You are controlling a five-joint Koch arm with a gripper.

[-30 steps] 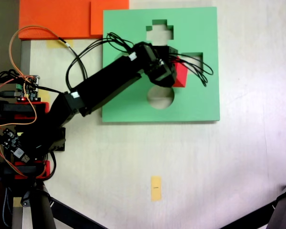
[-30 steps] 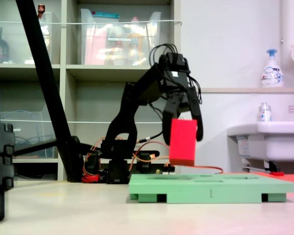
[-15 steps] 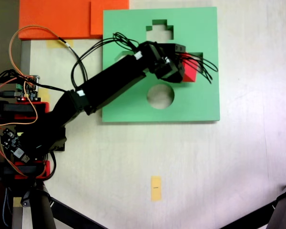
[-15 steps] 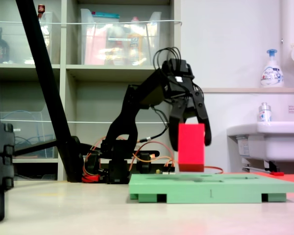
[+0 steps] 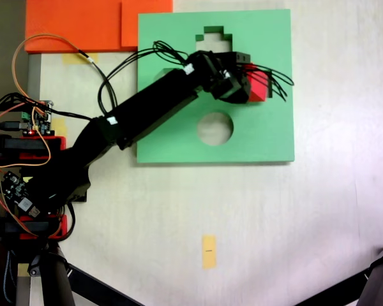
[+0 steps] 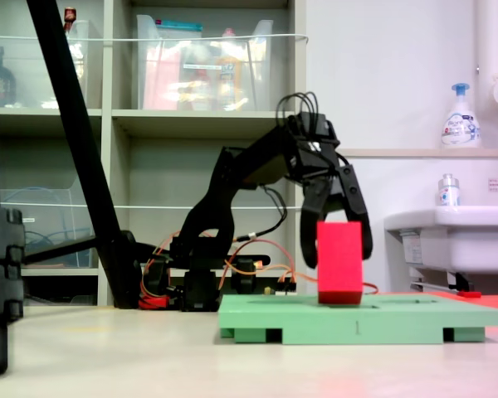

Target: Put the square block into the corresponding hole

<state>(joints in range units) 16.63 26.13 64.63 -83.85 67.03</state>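
One green foam board lies flat on the pale worktop, nearest in the low fixed view. Just above its top face the square block hangs upright, clamped between the two jaws of the end effector. From above, the block sits over the corresponding hole, right of the board's cross-shaped cut-out. Behind the board stands a shelf unit.
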